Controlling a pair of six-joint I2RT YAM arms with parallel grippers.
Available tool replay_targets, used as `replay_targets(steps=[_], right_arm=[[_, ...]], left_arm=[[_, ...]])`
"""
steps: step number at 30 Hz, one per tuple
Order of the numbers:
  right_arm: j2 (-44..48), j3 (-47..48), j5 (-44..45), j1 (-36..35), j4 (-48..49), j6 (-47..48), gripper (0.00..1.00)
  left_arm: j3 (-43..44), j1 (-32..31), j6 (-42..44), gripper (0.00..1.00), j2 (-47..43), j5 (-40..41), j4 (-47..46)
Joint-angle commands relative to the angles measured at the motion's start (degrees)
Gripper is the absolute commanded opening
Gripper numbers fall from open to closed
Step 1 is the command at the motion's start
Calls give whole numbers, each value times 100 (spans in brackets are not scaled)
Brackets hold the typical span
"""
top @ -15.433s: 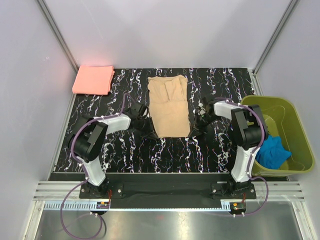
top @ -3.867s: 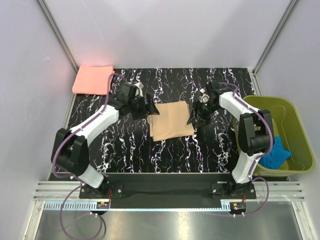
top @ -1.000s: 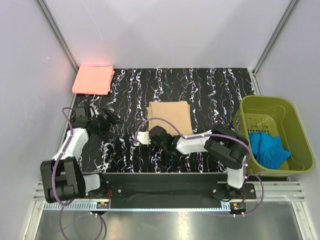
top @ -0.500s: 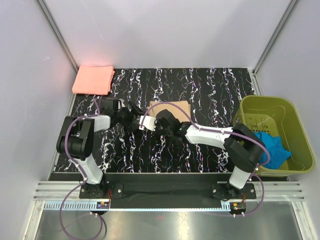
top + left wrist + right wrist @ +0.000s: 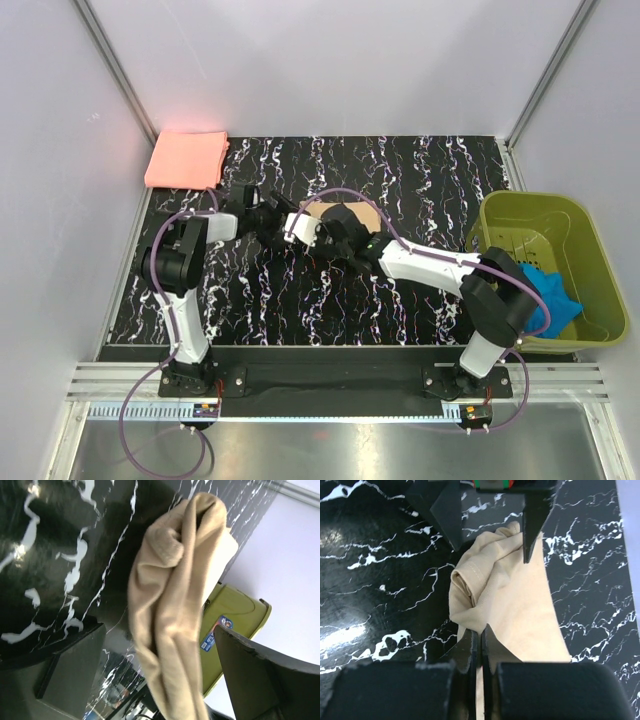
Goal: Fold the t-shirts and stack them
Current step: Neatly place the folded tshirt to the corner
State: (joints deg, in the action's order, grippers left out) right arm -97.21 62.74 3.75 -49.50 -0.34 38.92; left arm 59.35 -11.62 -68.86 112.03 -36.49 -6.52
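At mid-table, R gripper (image 5: 476, 630) clenched at tan t-shirt (image 5: 520, 615) edge; L gripper (image 5: 157, 632) splayed around it.

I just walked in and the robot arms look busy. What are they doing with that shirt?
The robot is folding shirts. Its right claw is pinched shut on a bunched edge of the tan-beige cloth t-shirt, which lies on the black marbled table. The left claw is wide open, with that bunched edge between its fingers, not gripping. A salmon-pink cloth t-shirt lies folded at the table's far left corner, so the two are not stacked yet.
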Motion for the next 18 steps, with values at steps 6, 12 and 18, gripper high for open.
replay_targets(steps=[6,12,18], right_arm=[[246,546,-269,72,69,-262,0],[255,432,-313,80,200,-376,0],[272,423,-314,89,236,-516,2]], left_arm=[[1068,-34,241,99,741,248,942],[1517,-51,443,96,1163,160,1091],[1878,-60,566,75,1541,98,1249]])
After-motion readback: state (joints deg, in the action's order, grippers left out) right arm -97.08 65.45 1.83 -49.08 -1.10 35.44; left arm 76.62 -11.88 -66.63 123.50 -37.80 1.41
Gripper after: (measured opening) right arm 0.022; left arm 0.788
